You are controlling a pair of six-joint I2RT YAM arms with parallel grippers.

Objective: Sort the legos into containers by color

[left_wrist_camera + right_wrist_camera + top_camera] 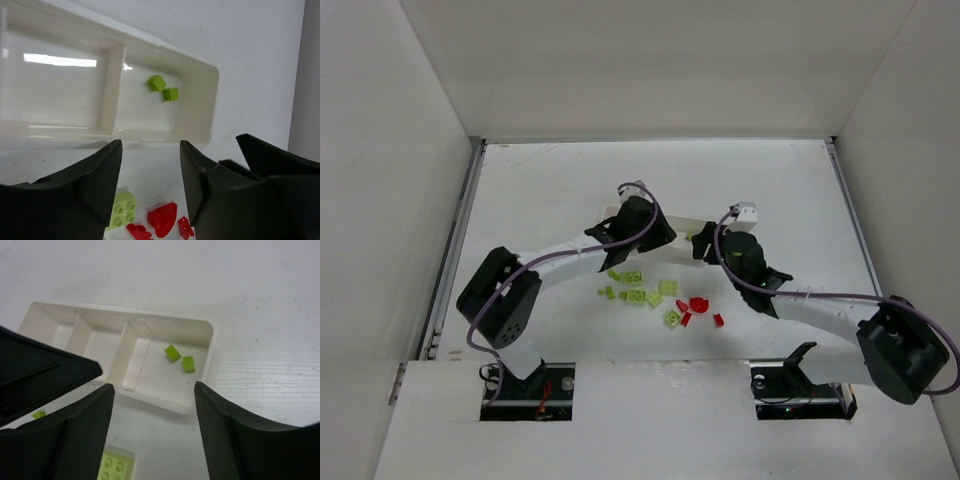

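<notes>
The white tray [212, 107] lies ahead of both grippers; in the top view only a strip of it [682, 224] shows between them. Its three compartments show in the right wrist view [150, 322]. Two lime green legos [156, 82] [172, 353] lie in the end compartment; the other two look empty. My left gripper [150, 150] [660, 235] is open and empty, just short of the tray's near wall. My right gripper [152, 390] [712, 245] is open and empty beside it. Loose green legos [638, 297] and red legos [698, 303] lie on the table nearer the bases.
A green brick [122, 209] and red pieces [162, 218] lie just under my left fingers. A green brick [114, 465] lies under my right fingers. The two grippers are close together; the right one shows in the left wrist view [270, 160]. White walls enclose the table.
</notes>
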